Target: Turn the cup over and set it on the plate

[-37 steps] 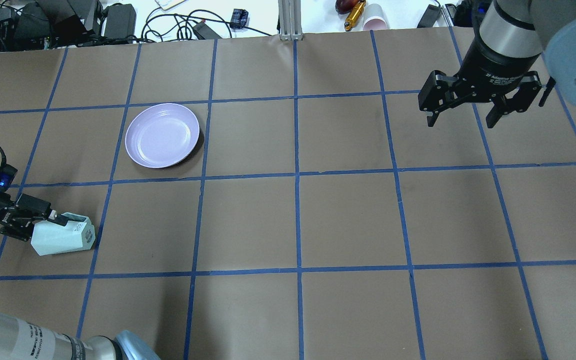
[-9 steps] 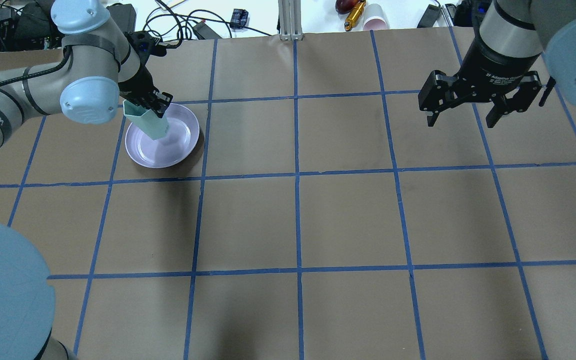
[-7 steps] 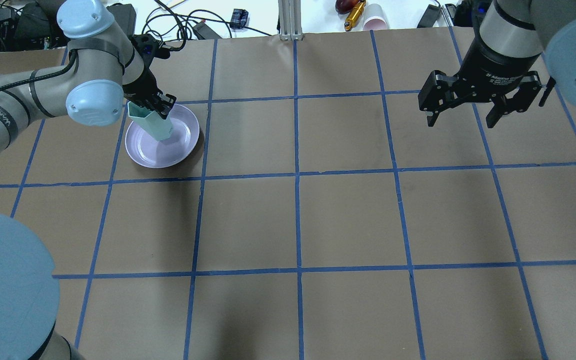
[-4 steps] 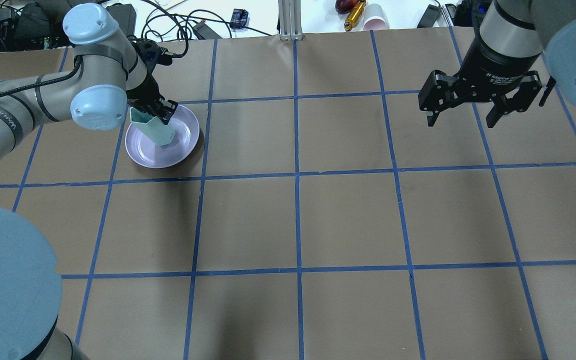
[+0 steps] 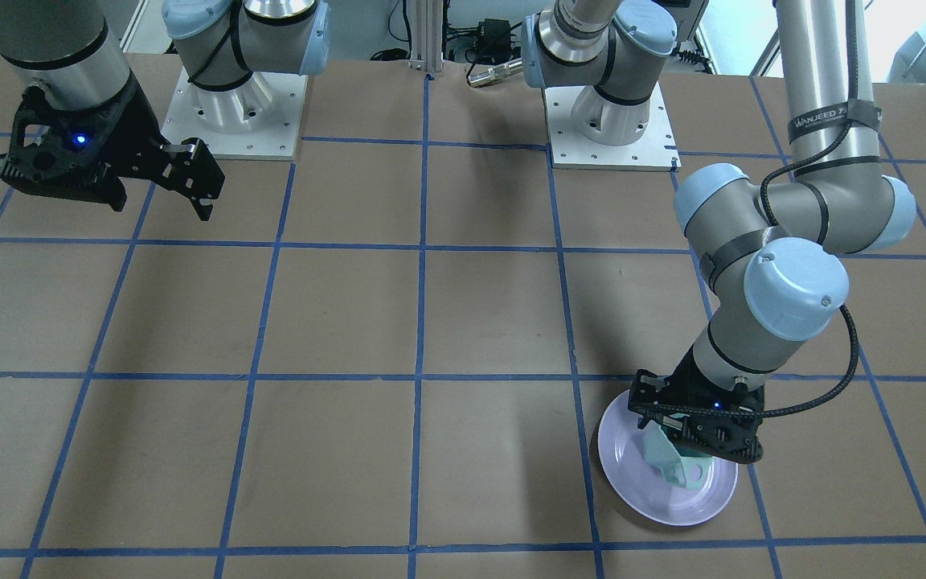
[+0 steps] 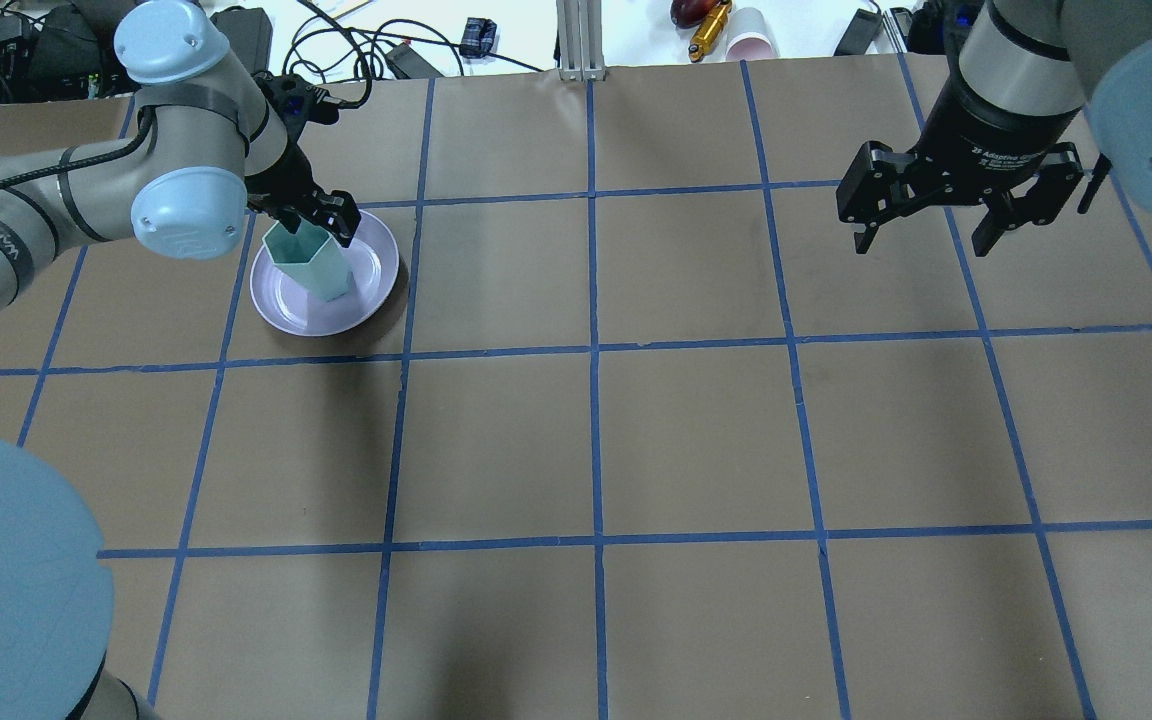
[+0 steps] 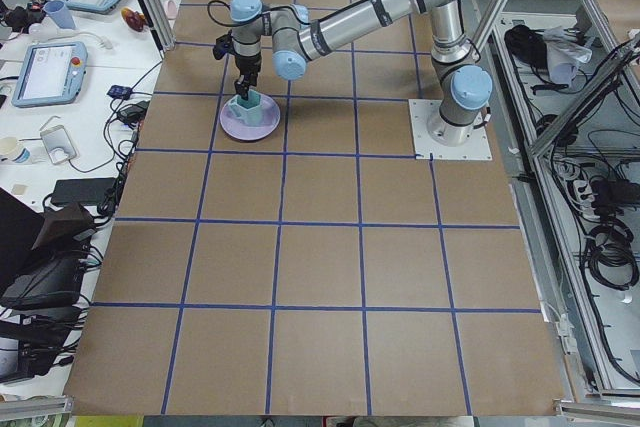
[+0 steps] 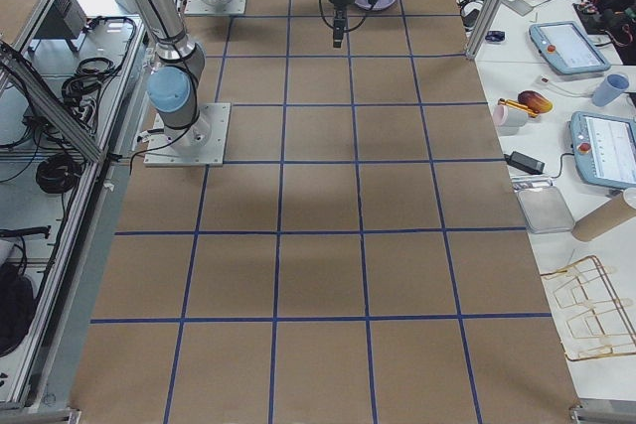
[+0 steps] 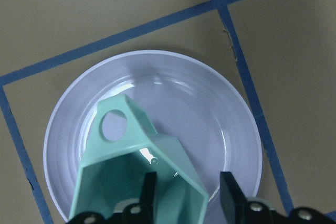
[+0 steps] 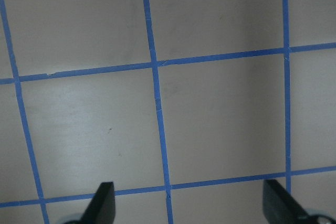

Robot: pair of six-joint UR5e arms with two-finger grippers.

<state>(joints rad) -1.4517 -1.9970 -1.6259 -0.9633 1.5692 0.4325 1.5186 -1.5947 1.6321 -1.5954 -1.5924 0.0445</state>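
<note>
The left gripper (image 9: 187, 190) has its fingers parted: one sits inside the mouth of the cup (image 9: 131, 161) and the other outside, straddling one side wall with a gap on either side. The cup stands mouth-up on the plate (image 9: 210, 93) with its handle pointing away from the gripper, and the plate lies flat on the table (image 6: 696, 440), far left in the overhead view. The right gripper (image 6: 924, 245), well apart at the far right, hangs above the table with its fingers spread wide.
</note>
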